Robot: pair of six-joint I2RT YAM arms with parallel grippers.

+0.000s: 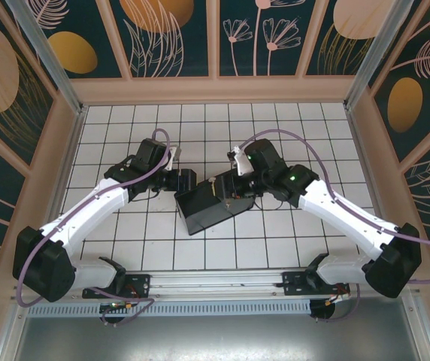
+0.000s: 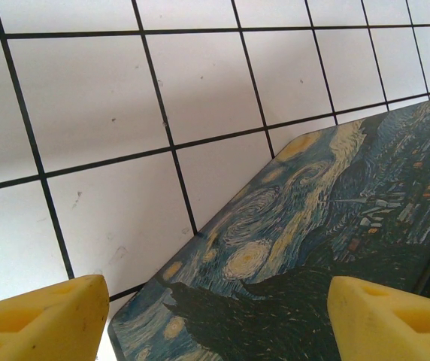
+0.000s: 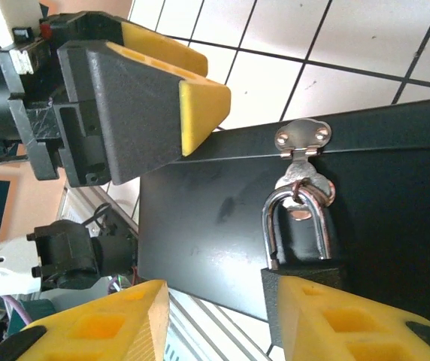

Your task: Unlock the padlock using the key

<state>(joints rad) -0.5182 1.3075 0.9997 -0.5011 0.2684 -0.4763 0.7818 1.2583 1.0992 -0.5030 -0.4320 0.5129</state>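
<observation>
The padlock (image 3: 269, 226) hangs by its silvery shackle from the hasp (image 3: 302, 138) on the black front of the dark box (image 1: 209, 207). Its body is partly hidden behind my right gripper's right finger (image 3: 350, 323). My right gripper (image 3: 219, 289) is open, and between its fingers there is just the box front, which lies beyond them. The key is out of view. My left gripper (image 2: 219, 301) is open over a corner of the starry-night lid (image 2: 328, 203). Seen in the right wrist view, one of its fingertips (image 3: 200, 105) rests at the box's upper edge.
The box lies askew in the middle of the white tiled floor (image 1: 200, 128), between the two arms. Painted walls (image 1: 200, 37) enclose the floor on three sides. A metal rail (image 1: 222, 282) with the arm bases runs along the near edge.
</observation>
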